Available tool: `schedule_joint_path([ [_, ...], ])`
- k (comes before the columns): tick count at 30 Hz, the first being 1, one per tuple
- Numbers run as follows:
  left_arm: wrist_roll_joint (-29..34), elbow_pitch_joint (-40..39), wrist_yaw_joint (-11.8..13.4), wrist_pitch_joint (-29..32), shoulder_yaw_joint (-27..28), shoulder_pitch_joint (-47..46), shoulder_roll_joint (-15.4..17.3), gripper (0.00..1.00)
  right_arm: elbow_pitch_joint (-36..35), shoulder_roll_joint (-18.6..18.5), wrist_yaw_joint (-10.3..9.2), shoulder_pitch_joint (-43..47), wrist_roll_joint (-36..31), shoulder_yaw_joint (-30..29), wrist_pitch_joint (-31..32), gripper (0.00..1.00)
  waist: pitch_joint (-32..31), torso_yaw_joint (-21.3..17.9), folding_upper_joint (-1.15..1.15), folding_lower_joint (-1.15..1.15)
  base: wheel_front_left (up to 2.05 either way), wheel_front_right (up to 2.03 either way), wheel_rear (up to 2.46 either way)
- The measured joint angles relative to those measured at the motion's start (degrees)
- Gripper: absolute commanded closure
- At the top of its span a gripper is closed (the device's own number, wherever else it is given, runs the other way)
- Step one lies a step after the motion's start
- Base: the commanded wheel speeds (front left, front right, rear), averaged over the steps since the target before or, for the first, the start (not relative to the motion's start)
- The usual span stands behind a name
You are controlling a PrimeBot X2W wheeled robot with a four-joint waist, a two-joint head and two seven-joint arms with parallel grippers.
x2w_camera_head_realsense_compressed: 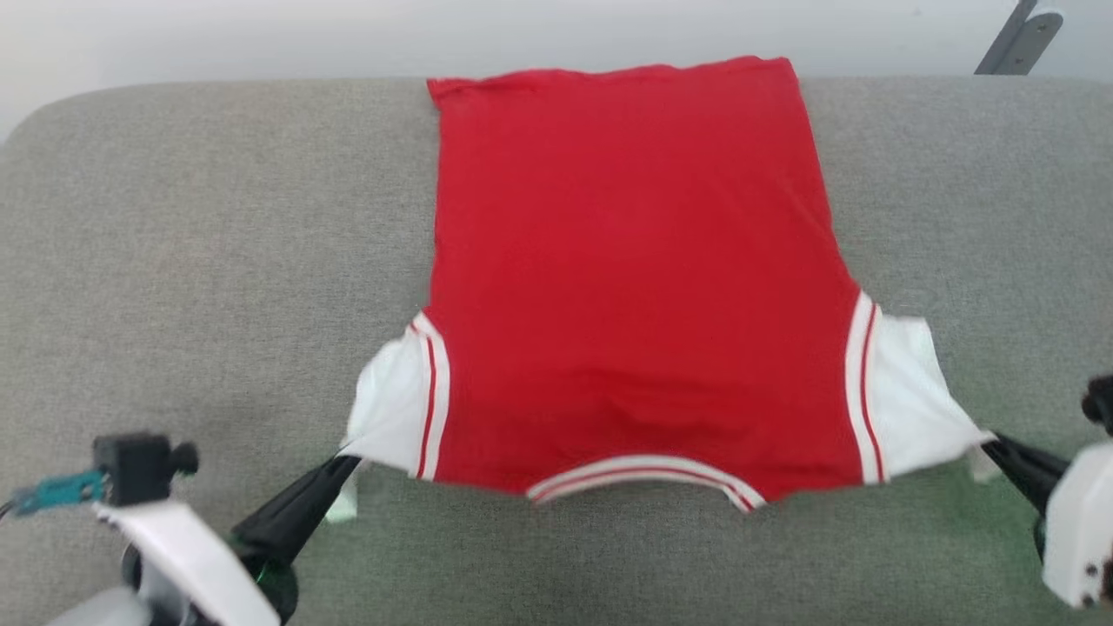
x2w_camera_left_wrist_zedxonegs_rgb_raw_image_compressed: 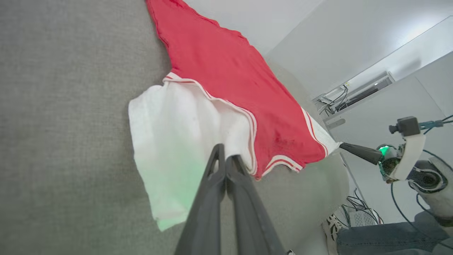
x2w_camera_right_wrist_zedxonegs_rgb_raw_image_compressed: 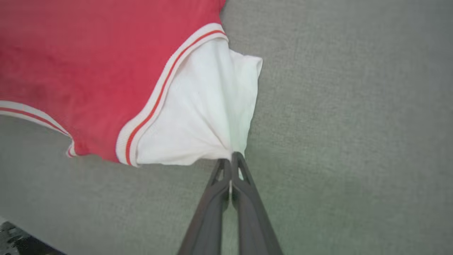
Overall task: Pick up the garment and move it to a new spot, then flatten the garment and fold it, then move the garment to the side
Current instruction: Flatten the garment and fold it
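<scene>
Here: garment (x2w_camera_head_realsense_compressed: pixel 635 278), red, spread flat on grey cushion (x2w_camera_head_realsense_compressed: pixel 174 261); left gripper (x2w_camera_head_realsense_compressed: pixel 348 461) clamped on near-left white sleeve (x2w_camera_head_realsense_compressed: pixel 391 400), right gripper (x2w_camera_head_realsense_compressed: pixel 991 439) on near-right sleeve (x2w_camera_head_realsense_compressed: pixel 913 400).

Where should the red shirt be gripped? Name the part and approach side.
Grip the red shirt by its left sleeve and right sleeve tips, coming from the near, collar side. It lies flat, sleeves jutting sideways as free flaps; the left gripper and right gripper are shut there.

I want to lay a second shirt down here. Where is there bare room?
Bare gray cushion lies left and right of the garment, out to the cushion's ends. Crowded: the near edge, where the left gripper and right gripper pinch it at either side.
</scene>
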Motion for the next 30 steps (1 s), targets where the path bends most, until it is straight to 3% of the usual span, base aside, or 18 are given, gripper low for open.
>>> schedule_joint_path([
  [5,0.98,-3.58,0.00,-0.01,6.23,9.50,2.86,1.00,-10.21,4.04,0.00,11.58,-1.55,-8.48,6.48,1.00,-0.51,0.29,0.00,0.00,0.00,0.00,0.00],
  [12,4.12,-5.95,0.00,-0.01,11.45,17.83,1.92,1.00,-21.01,10.42,0.00,20.22,-3.69,-14.24,13.25,1.00,-0.37,0.24,0.00,0.00,0.00,0.00,0.00],
  [21,7.19,0.04,0.00,0.86,8.35,14.50,-4.83,1.00,-16.91,13.48,-0.01,15.58,-4.67,-9.14,16.12,1.00,1.16,-0.15,0.00,0.00,0.00,0.00,0.00],
  [28,7.09,1.90,0.00,0.81,7.14,13.25,-5.70,1.00,-12.71,13.35,-0.01,14.34,-5.63,-6.81,14.00,1.00,2.69,-0.01,0.00,0.00,0.00,0.00,0.00],
  [29,7.09,1.91,0.00,0.74,6.98,13.07,-5.73,1.00,-12.45,13.27,-0.01,14.34,-5.72,-6.68,13.55,0.71,2.84,0.04,0.00,0.00,0.00,0.00,0.00],
  [30,7.11,1.92,0.00,0.65,6.90,12.87,-5.79,1.00,-12.32,13.19,-0.01,14.16,-5.87,-6.90,13.01,0.16,3.01,0.10,0.00,0.00,0.00,0.00,0.00],
])
